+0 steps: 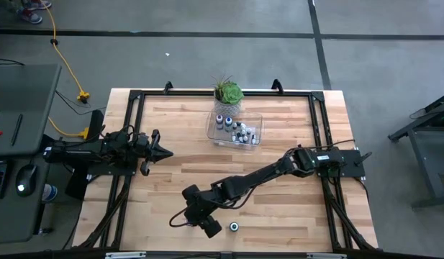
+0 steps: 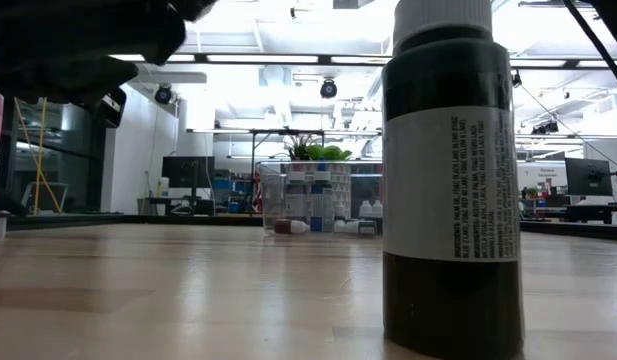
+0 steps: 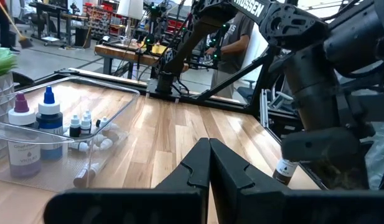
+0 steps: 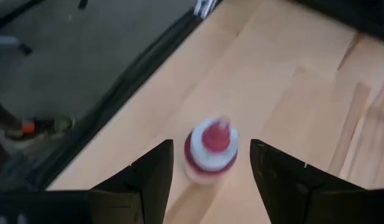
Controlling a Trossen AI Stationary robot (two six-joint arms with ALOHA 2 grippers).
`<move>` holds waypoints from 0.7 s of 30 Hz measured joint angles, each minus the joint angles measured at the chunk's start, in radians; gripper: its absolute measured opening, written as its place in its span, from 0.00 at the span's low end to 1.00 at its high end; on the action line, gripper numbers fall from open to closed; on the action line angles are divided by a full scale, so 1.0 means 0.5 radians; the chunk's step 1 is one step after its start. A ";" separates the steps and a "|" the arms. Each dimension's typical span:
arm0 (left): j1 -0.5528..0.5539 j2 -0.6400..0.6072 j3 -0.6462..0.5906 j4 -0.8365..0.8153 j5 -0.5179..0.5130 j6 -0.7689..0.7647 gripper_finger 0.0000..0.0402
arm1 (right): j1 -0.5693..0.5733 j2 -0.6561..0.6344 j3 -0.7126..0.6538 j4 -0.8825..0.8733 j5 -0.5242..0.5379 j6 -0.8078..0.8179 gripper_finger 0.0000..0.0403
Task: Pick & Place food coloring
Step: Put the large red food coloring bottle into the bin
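Looming closest in the low view, a dark bottle [image 2: 450, 180] with a white cap and a printed label stands upright on the wooden worktop [image 2: 188, 290]. From above, a small bottle [image 1: 234, 227] stands alone at about 6 o'clock on the worktop, near the front edge. Just at its 9 o'clock hangs the right end effector [image 1: 209, 226], reaching in from the 3 o'clock side. In the right wrist view its fingers are spread wide, and a red-topped bottle with a white collar [image 4: 211, 149] stands on the wood between them, touching neither.

Farther back, at about 9 o'clock, the left end effector [image 1: 162, 152] waits over the worktop's side, its two fingers pressed together to a point, as the left wrist view also shows.

Toward 12 o'clock sits a clear plastic tray [image 1: 236, 141] holding the rest of the food coloring [image 1: 237, 130]: a purple bottle [image 3: 23, 137], a blue bottle [image 3: 50, 124] and several tiny white-capped ones, some lying on their sides. Just behind the tray stands a small green plant [image 1: 228, 92].
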 joint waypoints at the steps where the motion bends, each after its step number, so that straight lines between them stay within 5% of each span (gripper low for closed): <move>1: 0.000 0.000 0.000 0.000 0.000 0.000 0.00 | 0.000 0.000 -0.010 0.041 -0.001 0.002 0.50; 21: 0.001 0.000 0.000 0.000 -0.001 0.000 0.00 | 0.000 0.072 -0.019 0.174 -0.040 0.069 0.50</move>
